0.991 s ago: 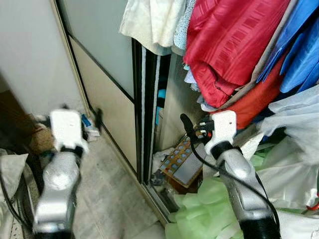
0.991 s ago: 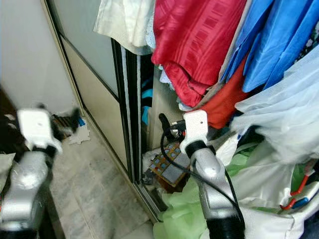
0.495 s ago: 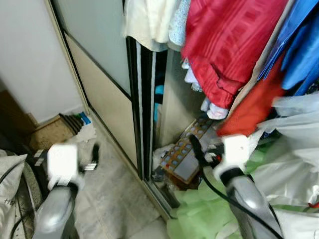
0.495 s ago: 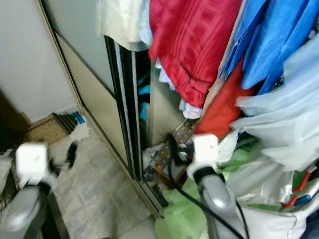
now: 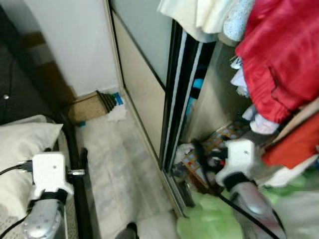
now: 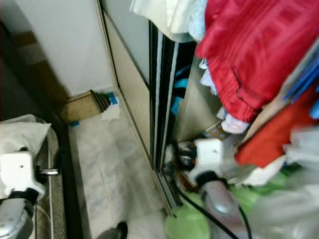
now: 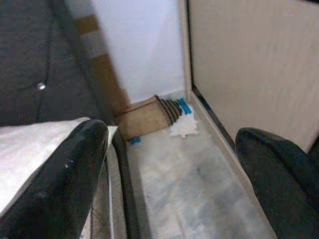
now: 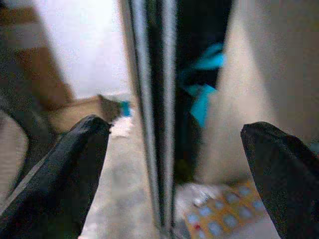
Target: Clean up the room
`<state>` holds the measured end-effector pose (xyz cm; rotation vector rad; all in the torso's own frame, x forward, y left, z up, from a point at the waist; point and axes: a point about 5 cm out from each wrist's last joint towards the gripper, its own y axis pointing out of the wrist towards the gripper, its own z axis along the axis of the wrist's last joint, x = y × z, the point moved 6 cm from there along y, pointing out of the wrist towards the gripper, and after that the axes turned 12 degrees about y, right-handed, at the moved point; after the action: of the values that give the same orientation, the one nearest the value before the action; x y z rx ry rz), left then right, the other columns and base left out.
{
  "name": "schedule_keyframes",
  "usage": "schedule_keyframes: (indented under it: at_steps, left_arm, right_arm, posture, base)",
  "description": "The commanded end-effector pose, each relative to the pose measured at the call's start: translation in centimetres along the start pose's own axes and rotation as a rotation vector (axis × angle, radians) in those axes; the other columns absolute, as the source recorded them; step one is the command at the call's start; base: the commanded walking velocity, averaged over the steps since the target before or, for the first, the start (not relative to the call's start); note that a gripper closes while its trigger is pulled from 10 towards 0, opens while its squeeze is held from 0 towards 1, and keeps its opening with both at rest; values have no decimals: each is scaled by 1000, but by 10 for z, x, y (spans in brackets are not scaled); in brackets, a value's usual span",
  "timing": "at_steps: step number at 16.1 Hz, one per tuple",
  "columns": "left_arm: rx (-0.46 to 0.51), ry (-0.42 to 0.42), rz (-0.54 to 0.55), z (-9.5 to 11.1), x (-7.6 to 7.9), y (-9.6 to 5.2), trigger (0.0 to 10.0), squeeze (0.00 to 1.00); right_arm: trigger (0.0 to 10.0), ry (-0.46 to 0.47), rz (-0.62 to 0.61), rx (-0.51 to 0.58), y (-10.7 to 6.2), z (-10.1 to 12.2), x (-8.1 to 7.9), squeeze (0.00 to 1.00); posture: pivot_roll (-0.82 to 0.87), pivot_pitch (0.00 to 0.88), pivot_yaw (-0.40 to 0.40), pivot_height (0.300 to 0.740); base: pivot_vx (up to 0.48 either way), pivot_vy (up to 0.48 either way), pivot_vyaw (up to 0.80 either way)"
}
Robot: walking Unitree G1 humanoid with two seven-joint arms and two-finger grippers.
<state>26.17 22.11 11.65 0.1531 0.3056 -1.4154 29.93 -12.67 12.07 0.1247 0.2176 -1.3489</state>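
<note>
Left gripper (image 7: 169, 169): fingers wide apart, holds nothing.
Right gripper (image 8: 174, 164): wide apart, blurry.
Closet (image 5: 199, 94): inside dark, hard to see.

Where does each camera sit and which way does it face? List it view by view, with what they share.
Head views: on the head, facing down at the wardrobe door, floor and red cloth; both arms show.
Left wrist view: along the open left end effector at a box by the wall.
Right wrist view: along the open right end effector at the door edge.
Shared: the box and door.
</note>
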Motion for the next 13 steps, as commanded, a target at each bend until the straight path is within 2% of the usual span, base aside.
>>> schedule_keyframes:
  at_steps: [1,2,4,5,6,8,9,10,13]
  left_arm:
    - [-3,-81,-60,2,9,-4,10000,0]
    - [22,-70,-90,8,14,-4,10000,0]
    - [23,-45,-89,8,16,-4,10000,0]
    - [18,-59,-87,7,15,-4,10000,0]
    - [-7,-147,-98,4,17,-4,10000,0]
    - [-58,-100,-52,-1,11,-4,10000,0]
    - [-18,-147,-135,6,23,-4,10000,0]
    - [15,-132,-160,11,25,-3,10000,0]
    - [4,-163,-153,10,25,-3,10000,0]
  right_arm:
    - [10000,-7,-20,-14,-3,-3,5,0]
    - [10000,-5,-14,-10,-2,-3,2,0]
    - [10000,-1,-15,-11,-4,-2,1,0]
    - [10000,1,-13,-12,-4,-2,1,0]
    - [10000,1,-11,-13,-3,-2,0,0]
    - [10000,8,2,-6,1,1,-5,0]
    - [10000,10,6,-7,1,1,-5,0]
    - [10000,12,10,-10,1,0,-6,0]
    - [10000,19,13,-14,2,0,-6,0]
  posture:
    - [12,158,-9,740]
    - [12,157,-6,740]
    - [8,159,-6,740]
    - [6,162,-6,740]
    - [5,164,-10,740]
    - [9,170,-13,740]
    - [12,173,-17,740]
    - [11,174,-19,740]
    - [6,177,-21,740]
  base:
    - [0,0,800]
    - [0,0,800]
    - [0,0,800]
    - [0,0,800]
    - [0,0,794]
    - [0,0,794]
    - [0,0,794]
    - [0,0,756]
    - [0,0,0]
